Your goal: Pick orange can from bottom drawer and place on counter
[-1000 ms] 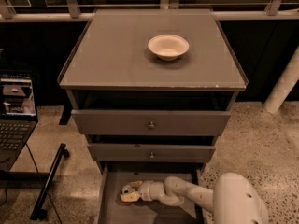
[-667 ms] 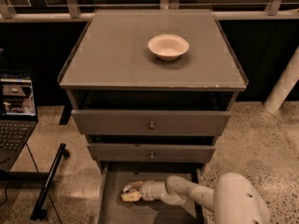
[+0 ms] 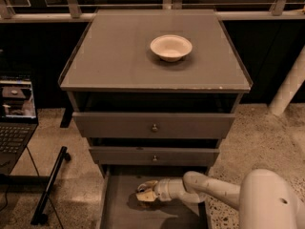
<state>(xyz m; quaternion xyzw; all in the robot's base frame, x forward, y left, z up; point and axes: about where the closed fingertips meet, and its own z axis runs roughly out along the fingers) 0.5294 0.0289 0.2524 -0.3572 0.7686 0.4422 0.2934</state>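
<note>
The bottom drawer (image 3: 119,209) is pulled open at the foot of the grey cabinet. My gripper (image 3: 145,193) is reaching into it from the right, low over the drawer floor near its middle. A dull orange-brown shape right at the gripper's tip looks like the orange can (image 3: 144,202); the gripper covers most of it. The counter (image 3: 119,56) is the flat grey top of the cabinet, well above the gripper.
A pale shallow bowl (image 3: 171,47) stands on the counter, right of centre towards the back. The two upper drawers (image 3: 153,126) with small knobs overhang the open drawer. A laptop (image 3: 14,113) and a black stand (image 3: 50,185) are on the left; a white post (image 3: 288,87) is on the right.
My gripper has shifted slightly to the right inside the bottom drawer. The bowl and the drawers have not moved.
</note>
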